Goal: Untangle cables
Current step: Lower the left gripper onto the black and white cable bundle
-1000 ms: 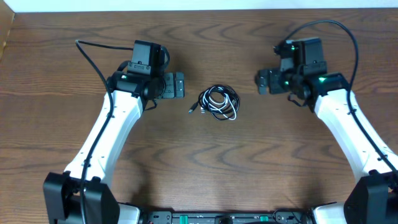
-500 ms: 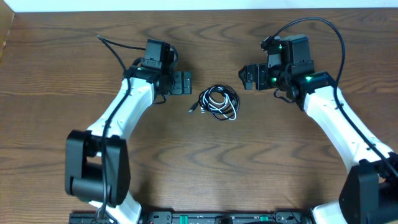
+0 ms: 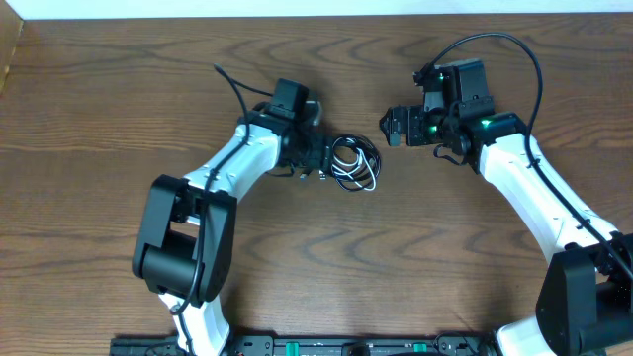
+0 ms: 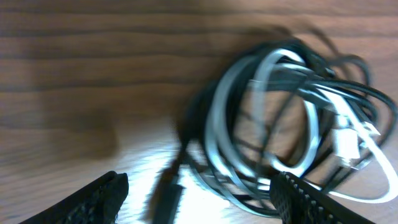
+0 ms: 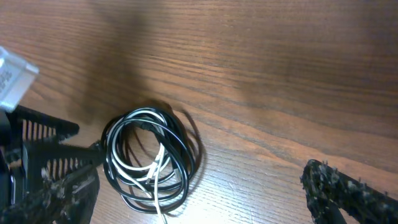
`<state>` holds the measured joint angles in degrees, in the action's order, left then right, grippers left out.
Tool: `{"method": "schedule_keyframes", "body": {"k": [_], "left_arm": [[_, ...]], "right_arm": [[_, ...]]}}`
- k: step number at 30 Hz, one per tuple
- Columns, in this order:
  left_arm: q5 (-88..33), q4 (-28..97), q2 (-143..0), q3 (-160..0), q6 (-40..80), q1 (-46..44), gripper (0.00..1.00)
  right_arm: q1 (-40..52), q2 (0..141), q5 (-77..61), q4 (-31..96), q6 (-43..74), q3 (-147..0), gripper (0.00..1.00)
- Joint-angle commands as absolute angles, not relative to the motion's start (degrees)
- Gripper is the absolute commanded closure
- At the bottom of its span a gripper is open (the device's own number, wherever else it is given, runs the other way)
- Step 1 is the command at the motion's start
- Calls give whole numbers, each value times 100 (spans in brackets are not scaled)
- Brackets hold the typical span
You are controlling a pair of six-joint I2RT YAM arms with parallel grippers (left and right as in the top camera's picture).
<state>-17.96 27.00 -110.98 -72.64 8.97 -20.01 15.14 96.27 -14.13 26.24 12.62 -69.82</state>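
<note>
The cables [image 3: 353,163] lie in one tangled coil at the table's middle: several black cords and one white cord. My left gripper [image 3: 315,158] is open at the coil's left edge. In the left wrist view the coil [image 4: 292,112] fills the right side, blurred, and a black plug [image 4: 168,193] lies between the open left fingers [image 4: 199,186]. My right gripper [image 3: 394,127] is open and empty, up and to the right of the coil, apart from it. The right wrist view shows the coil [image 5: 152,158] left of centre between its open fingers [image 5: 199,177].
The table is brown wood [image 3: 316,257]. A pale strip runs along the far edge [image 3: 297,8]. The left gripper's black fingers [image 5: 37,134] show at the left of the right wrist view, beside the coil.
My left gripper has moved right across the table to the coil's left edge. My right gripper shifted a little left, then held still. The coil has not moved.
</note>
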Motion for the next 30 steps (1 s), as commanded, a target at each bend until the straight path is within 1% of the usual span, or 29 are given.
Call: {"method": "schedule_keyframes", "body": {"k": [1, 6, 10, 12, 14, 19, 30], "left_arm": [[-1905, 2733, -11133, -7336, 862, -2145, 22], [-1848, 2751, -11133, -7336, 862, -2309, 22], [-1205, 2724, -11135, -7334, 862, -2399, 23], [-823, 2628, -11135, -7330, 867, -2425, 24], [-582, 2464, -11135, -7330, 869, -2432, 28], [-550, 2104, -11137, -7330, 1100, -2432, 30], [-810, 2049, -11507, -7330, 1216, -2646, 30]], "right_arm": [[1549, 9644, -1343, 2646, 1328, -7083, 1], [1549, 9644, -1345, 2655, 1328, -7083, 1], [1549, 9644, -1345, 2659, 1328, -7083, 1], [1549, 9644, -1345, 2659, 1328, -7083, 1], [1549, 9644, -1347, 2659, 1328, -7083, 1], [1549, 9644, -1347, 2661, 1328, -7083, 1], [1549, 9644, -1367, 2668, 1328, -7083, 1]]}}
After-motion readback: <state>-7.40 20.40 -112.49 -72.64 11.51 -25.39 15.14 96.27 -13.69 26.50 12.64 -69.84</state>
